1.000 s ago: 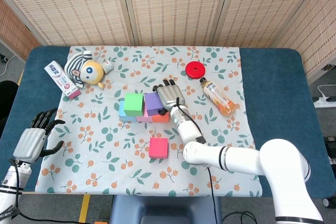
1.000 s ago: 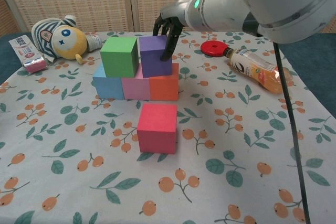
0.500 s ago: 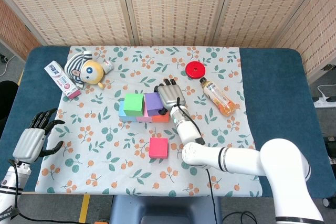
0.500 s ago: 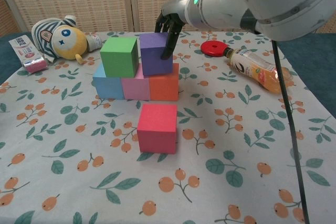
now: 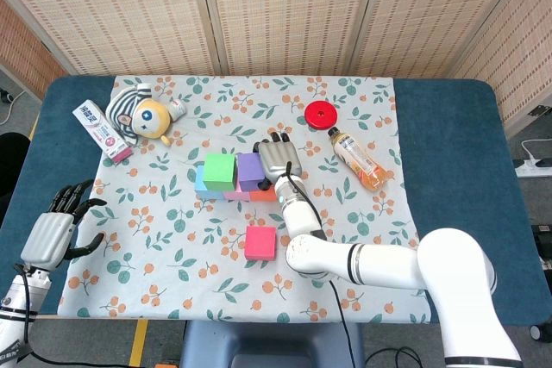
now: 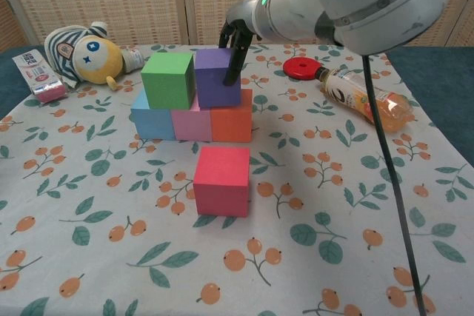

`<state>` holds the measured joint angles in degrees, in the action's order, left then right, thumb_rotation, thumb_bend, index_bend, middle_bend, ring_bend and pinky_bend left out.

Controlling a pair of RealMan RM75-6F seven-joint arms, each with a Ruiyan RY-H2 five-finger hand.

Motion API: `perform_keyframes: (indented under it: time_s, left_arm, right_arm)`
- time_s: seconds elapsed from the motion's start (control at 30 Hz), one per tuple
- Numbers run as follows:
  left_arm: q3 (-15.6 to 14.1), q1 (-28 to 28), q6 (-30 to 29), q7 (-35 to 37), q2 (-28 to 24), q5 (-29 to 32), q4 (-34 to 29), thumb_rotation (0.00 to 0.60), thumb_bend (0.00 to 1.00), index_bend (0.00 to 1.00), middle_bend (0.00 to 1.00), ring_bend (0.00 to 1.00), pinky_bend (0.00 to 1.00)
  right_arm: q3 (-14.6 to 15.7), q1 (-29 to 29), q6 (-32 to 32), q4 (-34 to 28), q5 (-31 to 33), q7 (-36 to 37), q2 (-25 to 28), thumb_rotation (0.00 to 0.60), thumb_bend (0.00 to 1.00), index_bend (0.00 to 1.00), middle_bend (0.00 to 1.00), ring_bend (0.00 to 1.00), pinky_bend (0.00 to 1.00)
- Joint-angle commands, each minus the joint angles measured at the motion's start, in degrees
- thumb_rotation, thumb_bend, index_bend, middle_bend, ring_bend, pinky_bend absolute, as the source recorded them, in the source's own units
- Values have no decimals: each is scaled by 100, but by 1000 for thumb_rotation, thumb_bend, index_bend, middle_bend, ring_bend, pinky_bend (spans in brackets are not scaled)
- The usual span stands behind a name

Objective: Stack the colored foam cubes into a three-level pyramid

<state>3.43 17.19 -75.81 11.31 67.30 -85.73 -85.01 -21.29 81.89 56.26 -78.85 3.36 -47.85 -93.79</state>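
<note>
Woven screens back a blue table [image 5: 448, 135] spread with a leaf-and-berry cloth [image 6: 333, 205], and the build sits near the middle of that cloth. Its bottom row runs left to right as a blue cube [image 6: 151, 122], a pink cube [image 6: 191, 124] and an orange cube [image 6: 232, 119], all touching. On top, a green cube [image 6: 169, 79] and a purple cube [image 6: 217, 78] stand side by side.

At the purple cube's far right edge is the right hand [image 6: 235, 37], with a dark finger [image 6: 236, 61] hanging down across its near face. Whether it is gripping the cube or only pressing against it I cannot tell, since the far side is hidden in both views. Off the cloth's near left corner, the left hand [image 5: 59, 226] hangs with fingers spread and nothing in it.

Two levels look complete, so the red cube [image 6: 221, 180] is what remains (it would be the cap). It lies alone on the cloth, toward the robot from the stack and roughly in line with the pink and orange cubes. From the right hand it is straight back and down, much closer than it is to the left hand, so the right hand seems better placed to fetch it.

Off to the sides lie a plush toy [image 5: 142, 114], a toothpaste box [image 5: 101, 131], a red disc [image 5: 320, 114] and a tipped drink bottle [image 5: 359, 159].
</note>
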Motion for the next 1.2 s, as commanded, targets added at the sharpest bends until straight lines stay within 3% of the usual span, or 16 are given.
perform_keyframes:
  time_s: [0.03,1.2]
  left_arm:
    - [-4,-10,-15,48,15,-10,40,600,327,281,0,0,19]
    - [-42,-42,-71,288,81,-105,248,600,325,287,0,0,19]
  right_arm:
    - [-41,16,47,45,3,-43,-61,600,151,359,192,0,0]
    - [-544,-14,455,300,3,-602,-524,600,151,345,192,0,0]
